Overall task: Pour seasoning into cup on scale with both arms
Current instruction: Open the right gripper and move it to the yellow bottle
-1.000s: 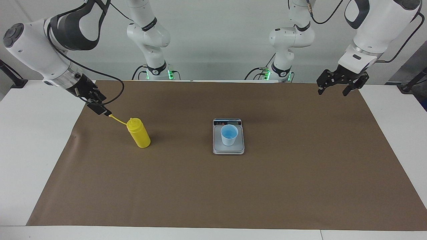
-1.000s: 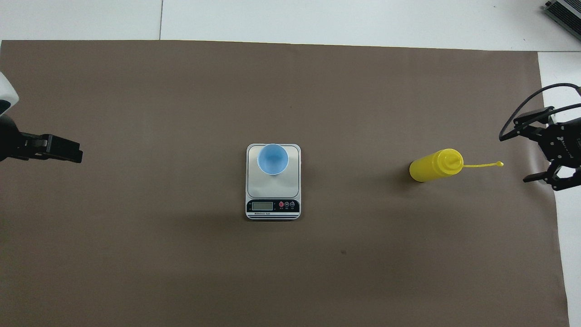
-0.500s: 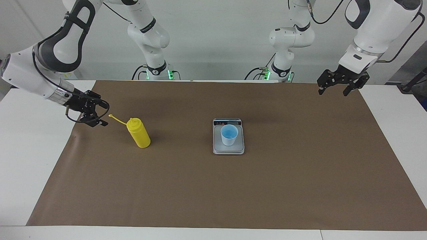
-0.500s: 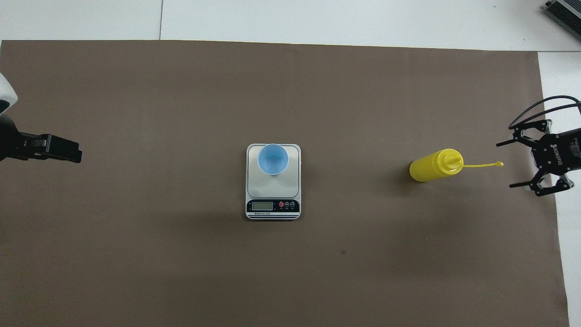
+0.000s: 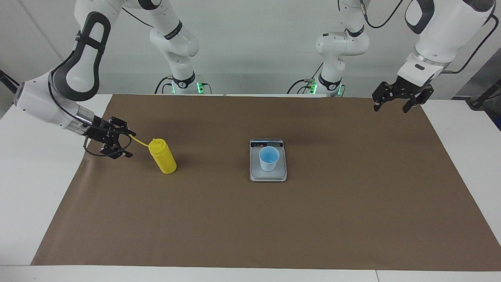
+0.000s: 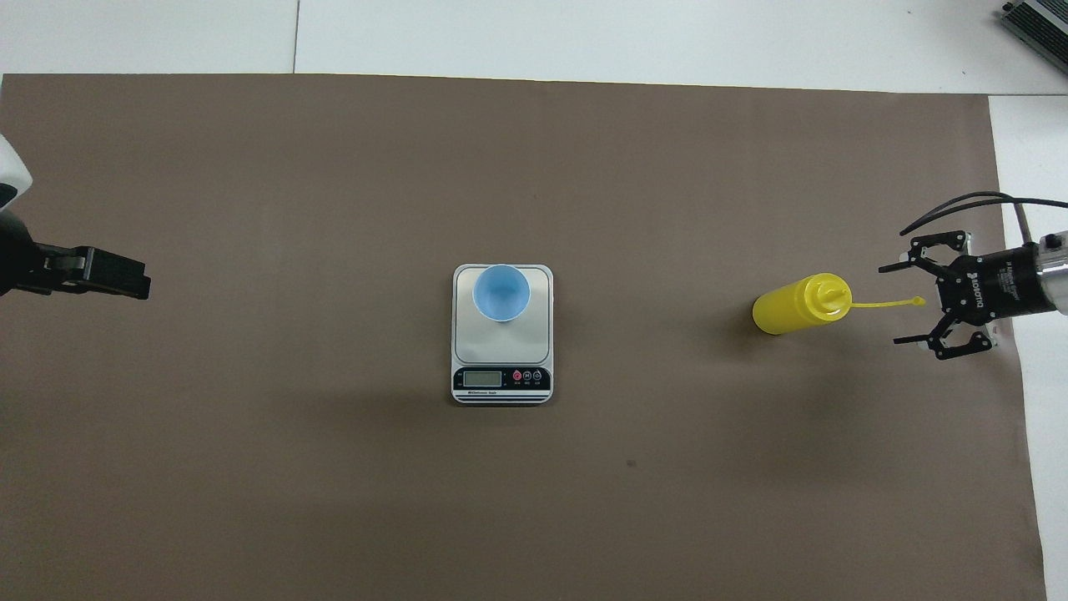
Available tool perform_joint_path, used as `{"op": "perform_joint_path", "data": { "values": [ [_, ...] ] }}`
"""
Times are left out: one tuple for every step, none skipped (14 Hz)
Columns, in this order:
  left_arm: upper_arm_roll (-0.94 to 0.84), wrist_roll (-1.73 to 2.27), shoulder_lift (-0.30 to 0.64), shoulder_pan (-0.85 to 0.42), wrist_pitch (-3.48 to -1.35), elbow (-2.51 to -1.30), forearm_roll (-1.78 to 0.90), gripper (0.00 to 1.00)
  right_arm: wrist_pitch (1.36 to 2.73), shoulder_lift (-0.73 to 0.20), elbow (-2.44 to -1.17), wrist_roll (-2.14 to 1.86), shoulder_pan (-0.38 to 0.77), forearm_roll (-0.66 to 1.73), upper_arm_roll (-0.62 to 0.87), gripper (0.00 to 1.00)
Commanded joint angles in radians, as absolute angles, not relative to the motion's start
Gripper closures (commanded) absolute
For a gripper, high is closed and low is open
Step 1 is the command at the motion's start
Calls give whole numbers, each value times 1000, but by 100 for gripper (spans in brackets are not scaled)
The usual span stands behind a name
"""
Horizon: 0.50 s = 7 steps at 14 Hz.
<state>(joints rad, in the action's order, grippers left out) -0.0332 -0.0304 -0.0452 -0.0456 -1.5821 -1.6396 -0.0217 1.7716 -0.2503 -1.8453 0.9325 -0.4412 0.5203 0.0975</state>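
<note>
The right gripper (image 5: 124, 144), open and holding nothing, is beside the bottle (image 5: 163, 156) at its strap (image 5: 139, 141), while the left gripper (image 5: 392, 105) waits open.

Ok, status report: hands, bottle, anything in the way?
Right hand open, low beside the bottle, fingers astride its cap strap. Left hand open, waiting over its end of the mat. Cup on the scale. Nothing in the way.

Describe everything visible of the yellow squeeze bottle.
The seasoning bottle is bright yellow, plastic-looking, with a conical nozzle. Its thin cap strap sticks out sideways toward the open right gripper, whose fingers flank the strap's end; contact is unclear. The bottle stands upright on the brown mat, toward the right arm's end, apart from the scale.
</note>
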Motion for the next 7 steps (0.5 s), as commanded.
{"op": "perform_joint_path", "data": {
  "values": [
    [-37, -32, -72, -37, -1589, -1669, -31, 0, 1804, -279, -1867, 940, -448, 574, 104, 0],
    [-37, -32, -72, -37, -1589, -1669, -31, 0, 1818, -296, -1867, 922, -445, 574, 104, 0],
    [-37, -32, -72, -37, -1591, -1669, -31, 0, 1821, -313, -1867, 913, -445, 575, 106, 0],
    [-37, -32, -72, -37, -1591, -1669, -31, 0, 1827, -328, -1867, 907, -445, 581, 106, 0],
    [-37, -32, -72, -37, -1589, -1669, -31, 0, 1832, -350, -1864, 894, -446, 607, 106, 0],
    [-37, -32, -72, -37, -1589, -1669, -31, 0, 1850, -369, -1867, 890, -443, 636, 106, 0],
    [-37, -32, -72, -37, -1591, -1669, -31, 0, 1871, -379, -1867, 890, -436, 643, 106, 0]
  ]
}}
